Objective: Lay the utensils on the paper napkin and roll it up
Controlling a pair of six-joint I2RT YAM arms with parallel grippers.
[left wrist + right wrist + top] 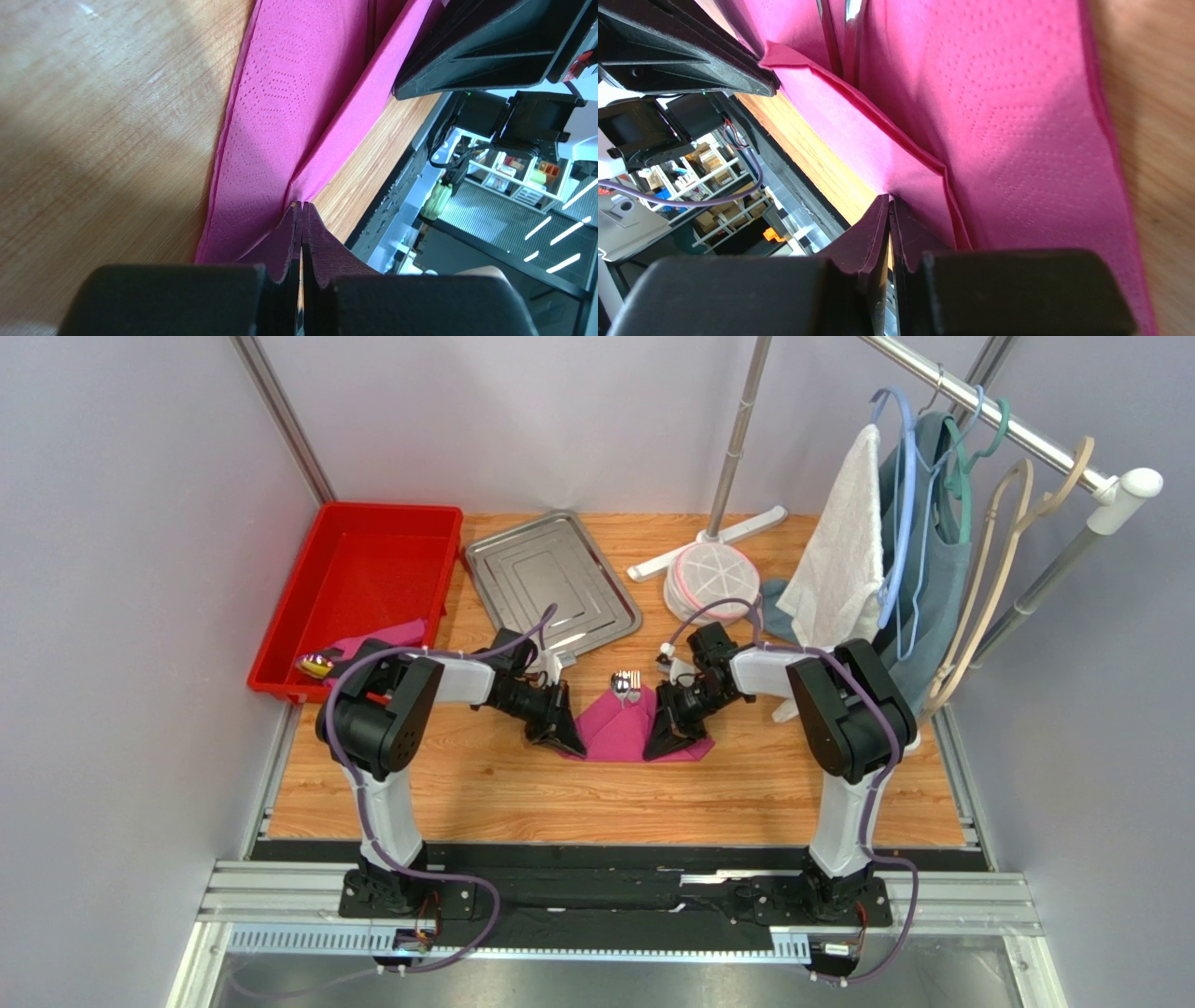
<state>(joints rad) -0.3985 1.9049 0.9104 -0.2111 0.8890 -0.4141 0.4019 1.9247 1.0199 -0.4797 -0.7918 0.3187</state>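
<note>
Left gripper (302,206) sits closest to the lens in the left wrist view, tips down at the near edge of the paper napkin (281,105), w/ the wood table (105,140) under it. In the top view the utensils (627,682) lie along the napkin's middle, btwn the two arms. Their heads poke past its far edge. Handles are mostly hidden by the raised fold, so the count is unclear.

Risks, as a judgement:
- **Tearing or skew:** the near edge of the sheet is folded over the handles. If one arm pulls harder than the other, the thin paper could tear at the pinch, or the roll could come out skewed.
- **Sliding out:** nothing holds the utensils, so a tug on the sheet could slide them out the far end.
- **Lost grip:** each pinch is on only a sliver of edge, so the paper may slip free mid-roll.
- **Collision:** the grippers are near each other, and a black housing, prob. the other gripper's, shows in each wrist view. They could collide if they converge more.

Fingers, L to R:
- **Left gripper:** fingers (277,245) are pressed together, no gap visible, w/ the napkin edge caught right at the tips.
- **Right gripper** (889,201)**:** fingers (868,238) are likewise closed tight, w/ the tips at the napkin's near fold.
</note>
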